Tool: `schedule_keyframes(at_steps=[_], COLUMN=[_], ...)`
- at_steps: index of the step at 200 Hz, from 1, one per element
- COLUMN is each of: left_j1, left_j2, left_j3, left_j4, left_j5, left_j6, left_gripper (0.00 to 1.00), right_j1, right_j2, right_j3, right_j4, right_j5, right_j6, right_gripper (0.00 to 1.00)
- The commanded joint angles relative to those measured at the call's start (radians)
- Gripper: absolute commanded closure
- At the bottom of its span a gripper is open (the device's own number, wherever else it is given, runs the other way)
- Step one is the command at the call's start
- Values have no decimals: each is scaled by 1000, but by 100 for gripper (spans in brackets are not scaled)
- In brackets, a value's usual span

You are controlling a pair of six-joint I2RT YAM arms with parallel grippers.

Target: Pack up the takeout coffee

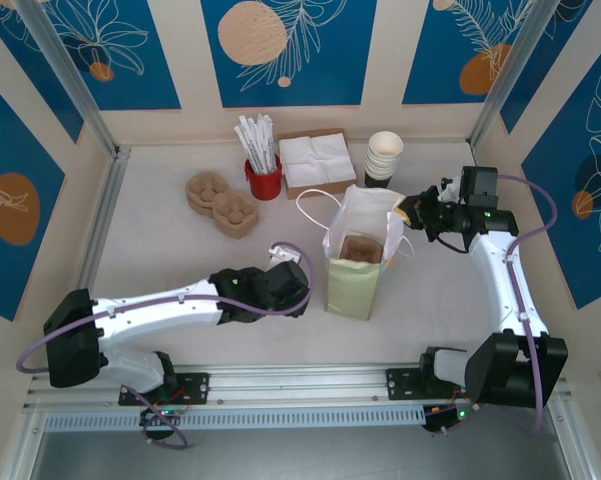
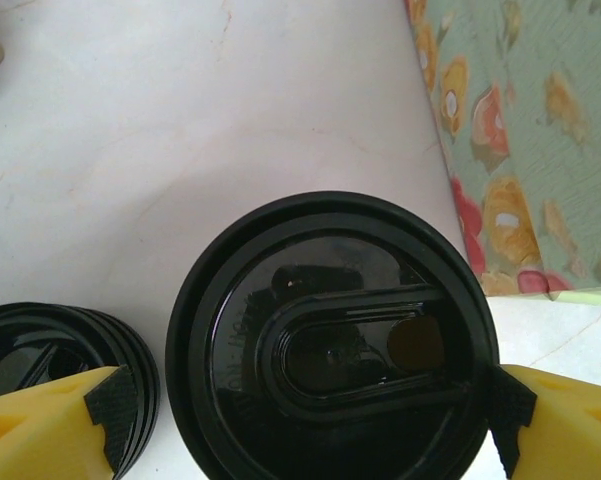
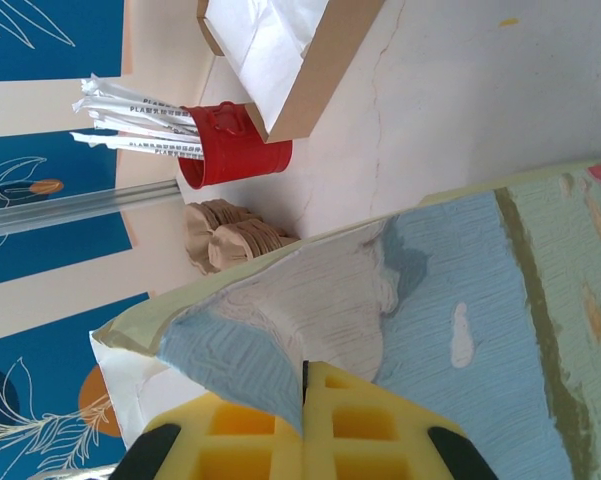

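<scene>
Top view: the left arm (image 1: 170, 310) lies low across the bench (image 1: 160, 240), its wrist beside the paper bag (image 1: 358, 262); the right arm (image 1: 505, 270) reaches the bag's rim.

Left wrist: the left pincer (image 2: 310, 405) gapes wide around the takeout coffee (image 2: 330, 340), which stands near the bag.

Right wrist: the right pincer (image 3: 305, 400) pinches the bag's edge.

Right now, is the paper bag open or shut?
Open: the paper bag stands with its mouth spread, the right fingers pinching its rim.

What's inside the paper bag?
Looking down into the open paper bag, a brown cardboard piece lies at the bottom, maybe a cup carrier. The bag's walls cover its edges and whatever is beneath it, so I can't tell more.
</scene>
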Motion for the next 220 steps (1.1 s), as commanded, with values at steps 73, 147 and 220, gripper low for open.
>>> schedule_keyframes(at_steps=[73, 147, 220], left_j1=[-14, -15, -15], left_j2=[71, 94, 163], left_j3=[107, 116, 136], left_j4=[-82, -140, -179], left_j5=[12, 17, 64], left_j6=[-44, -92, -119], left_gripper=[18, 22, 21], right_j1=[-23, -41, -59], right_j2=[-16, -14, -17], right_j3=[-11, -18, -15], right_j4=[-15, -11, -17], right_j5=[-24, -40, -49], right_j6=[-24, -27, -31], right_gripper=[100, 100, 100])
